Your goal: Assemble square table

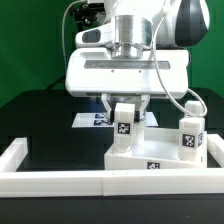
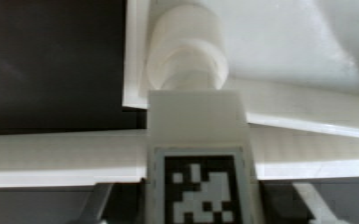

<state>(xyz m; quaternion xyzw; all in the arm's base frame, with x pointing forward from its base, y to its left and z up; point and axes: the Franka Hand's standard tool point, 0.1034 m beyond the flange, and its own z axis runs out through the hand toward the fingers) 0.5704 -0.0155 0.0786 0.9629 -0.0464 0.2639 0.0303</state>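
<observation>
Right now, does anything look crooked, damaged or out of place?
Nothing stands out. The fingers grip a leg upright on the tabletop; another leg stands straight at its corner on the exterior view's right.

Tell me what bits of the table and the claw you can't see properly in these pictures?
- Tabletop: in the exterior view the white rail in front hides its lower edge; its corner holes don't show.
- Claw: the held leg covers only the inner sides of its fingertips.
- Leg in the wrist view: blurred, and its tag is cut off by the picture's edge.
- Other legs: three more show; the back ones are partly hidden.
- Marker board: mostly behind the claw.
</observation>
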